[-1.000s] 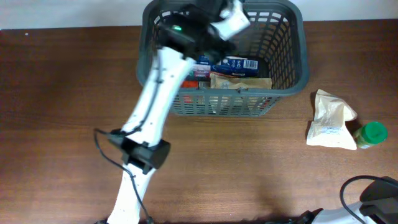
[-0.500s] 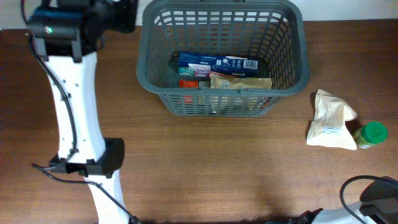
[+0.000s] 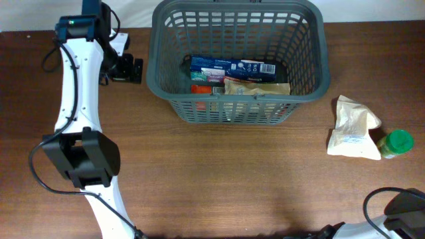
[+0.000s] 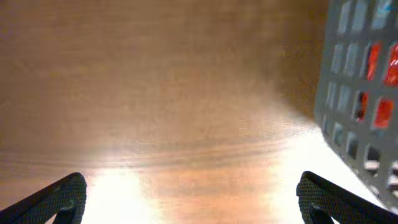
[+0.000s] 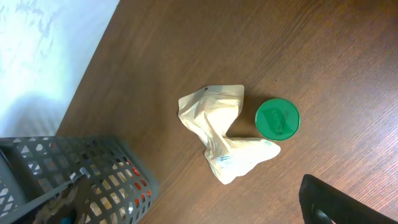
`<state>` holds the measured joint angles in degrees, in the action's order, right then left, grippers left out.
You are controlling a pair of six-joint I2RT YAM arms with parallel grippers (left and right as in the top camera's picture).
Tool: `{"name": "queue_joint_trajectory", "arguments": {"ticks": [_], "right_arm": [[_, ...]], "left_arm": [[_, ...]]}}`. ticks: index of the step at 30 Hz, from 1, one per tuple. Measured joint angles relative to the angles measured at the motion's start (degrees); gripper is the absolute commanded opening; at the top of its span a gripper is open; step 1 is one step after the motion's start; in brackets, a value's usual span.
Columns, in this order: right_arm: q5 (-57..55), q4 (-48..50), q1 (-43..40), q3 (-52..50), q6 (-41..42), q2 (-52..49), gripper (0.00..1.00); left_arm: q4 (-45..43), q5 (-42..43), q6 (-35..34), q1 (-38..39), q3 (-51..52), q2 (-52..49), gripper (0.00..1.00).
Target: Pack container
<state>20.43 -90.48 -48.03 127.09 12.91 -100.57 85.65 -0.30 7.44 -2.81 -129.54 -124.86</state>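
The dark grey slotted container point(image 3: 304, 79) stands at the back middle of the table. It holds a blue box point(image 3: 232, 66), a tan bag point(image 3: 255, 87) and a red pack point(image 3: 201, 87). My left gripper point(image 3: 126, 68) is just left of the container, apart from it, well above the table. In the left wrist view it point(image 4: 193, 202) is wide open and empty, with the container wall point(image 4: 360, 93) at the right. A cream bag point(image 3: 353, 127) and a green-lidded jar point(image 3: 398, 143) lie at the right. My right gripper point(image 5: 205, 211) is high, empty, with its fingers outside the overhead view.
The right wrist view shows the cream bag point(image 5: 221, 134) touching the green lid point(image 5: 277, 119), with a container corner point(image 5: 99, 180) at lower left. The right arm's base point(image 3: 402, 202) and cable sit at the front right corner. The table's back edge meets a white wall.
My left arm has swung out of the container and to the left, then come down beside its left wall. The blue box now lies uncovered inside. The right side is unchanged.
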Motion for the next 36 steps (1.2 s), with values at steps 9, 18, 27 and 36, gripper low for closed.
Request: {"name": "queue_joint_trajectory", "arguments": {"ticks": [9, 18, 27, 36], "right_arm": [[0.52, 5.20, 0.07, 0.00, 0.00, -0.02, 0.99], [-13.00, 5.44, 5.29, -0.98, 3.82, -6.60, 0.99], [-15.69, 7.72, 6.51, -1.92, 6.64, -17.27, 0.99], [-16.76, 6.03, 7.54, -11.10, 6.82, -20.11, 0.99]], "left_arm": [[0.02, 0.02, 0.00, 0.00, 1.75, -0.02, 0.99], [0.04, 0.02, 0.00, 0.00, 1.75, -0.02, 0.99], [0.02, 0.02, 0.00, 0.00, 1.75, -0.02, 0.99], [0.02, 0.02, 0.00, 0.00, 1.75, -0.02, 0.99]]}}
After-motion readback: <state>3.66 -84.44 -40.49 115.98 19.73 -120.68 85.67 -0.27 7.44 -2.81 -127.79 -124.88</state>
